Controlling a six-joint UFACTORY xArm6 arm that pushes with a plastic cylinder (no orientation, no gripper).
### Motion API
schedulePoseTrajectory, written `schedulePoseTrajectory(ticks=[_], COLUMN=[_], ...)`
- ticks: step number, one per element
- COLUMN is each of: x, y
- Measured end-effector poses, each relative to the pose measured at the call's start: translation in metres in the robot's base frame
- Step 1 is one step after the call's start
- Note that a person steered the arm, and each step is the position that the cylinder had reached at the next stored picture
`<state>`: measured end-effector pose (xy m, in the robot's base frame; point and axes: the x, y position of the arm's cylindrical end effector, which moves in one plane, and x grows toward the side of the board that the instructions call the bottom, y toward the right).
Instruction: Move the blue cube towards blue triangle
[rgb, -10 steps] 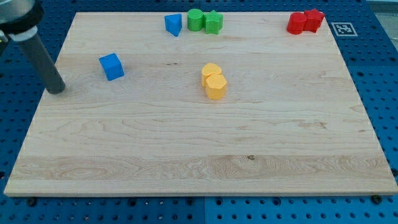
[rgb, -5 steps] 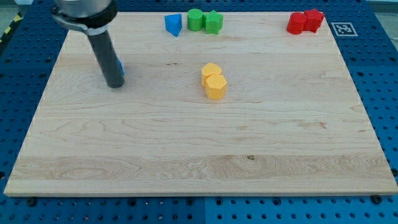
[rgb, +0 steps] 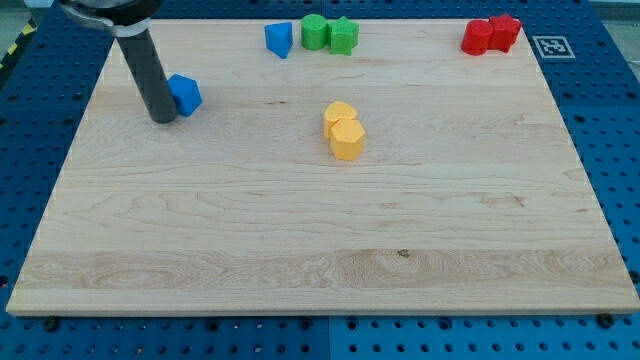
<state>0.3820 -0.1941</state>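
Across the wooden board (rgb: 300, 230), which fills most of the view and lies on a blue pegboard table (rgb: 610, 110), the blocks sit mostly along the view's top, leaving the lower part bare. At the view's upper left stands the dark rod; the arm has no claw to open or close, and my tip (rgb: 162, 117) rests on the board touching the blue cube (rgb: 185, 94) on its left and lower side, a placement that suits a push up and to the right. That is the way to the blue triangle (rgb: 279, 39), which sits well apart from the cube near the top edge. Nothing lies between the two, so the path looks clear. Just right of the triangle are a green cylinder (rgb: 315, 31) and a green star-like block (rgb: 344, 36), touching each other; an overshoot could disturb them. Two yellow blocks (rgb: 344, 130), pressed together near the middle, and two red blocks (rgb: 491, 34) at the top right are off the line.
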Motion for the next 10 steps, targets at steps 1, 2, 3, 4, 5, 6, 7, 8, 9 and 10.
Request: schedulePoseTrajectory(ticks=[1, 2, 3, 4, 5, 6, 7, 8, 9, 10], x=[-0.013, -0.027, -0.034, -0.039, -0.049, -0.056, -0.056, -0.060, -0.067, -0.078], y=[0.002, 0.008, 0.022, 0.045, 0.056, 0.056, 0.056, 0.052, 0.041, 0.040])
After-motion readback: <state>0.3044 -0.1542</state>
